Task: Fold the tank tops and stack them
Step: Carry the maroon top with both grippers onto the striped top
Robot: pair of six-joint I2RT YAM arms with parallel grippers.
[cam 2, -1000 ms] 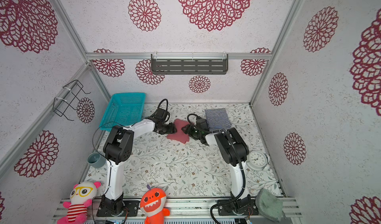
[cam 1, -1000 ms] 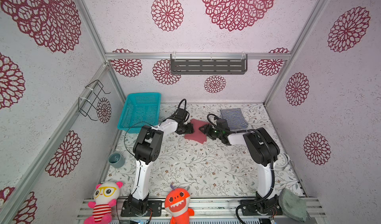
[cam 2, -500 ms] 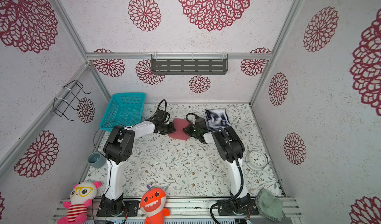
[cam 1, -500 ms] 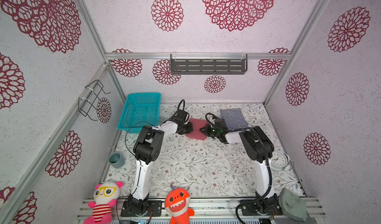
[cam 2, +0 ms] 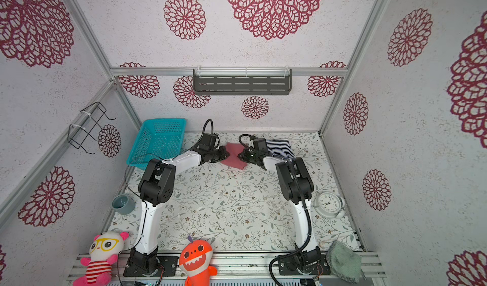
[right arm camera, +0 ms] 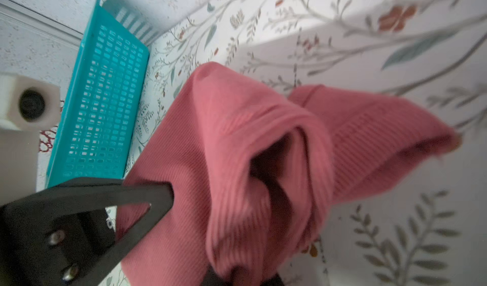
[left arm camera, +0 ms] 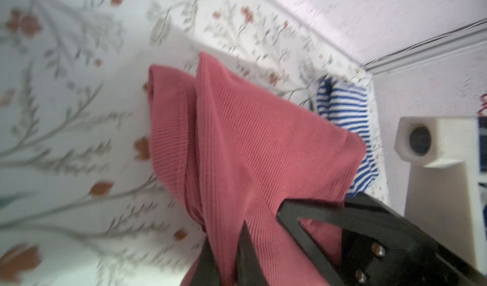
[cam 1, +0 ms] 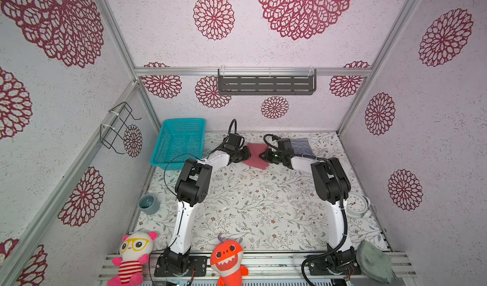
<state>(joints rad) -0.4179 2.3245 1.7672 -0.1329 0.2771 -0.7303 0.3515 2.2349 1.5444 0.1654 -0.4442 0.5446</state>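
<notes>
Near the far edge of the table (cam 1: 250, 205), the folded rose-red tank top (cam 1: 257, 161) is being pinched by the left hand (cam 1: 247, 154) and the right hand (cam 1: 261, 156), probably for stacking, and a level carry onto the striped tank top (cam 1: 302, 145) is likely being called for next.

rose-red tank top (cam 1: 255, 155), navy-striped tank top (cam 1: 303, 147)

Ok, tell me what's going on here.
The left gripper and right gripper are each shut on a side of the red top, holding it partly off the table near the back. The striped top lies beside it, apparently folded; nothing is stacked yet.
</notes>
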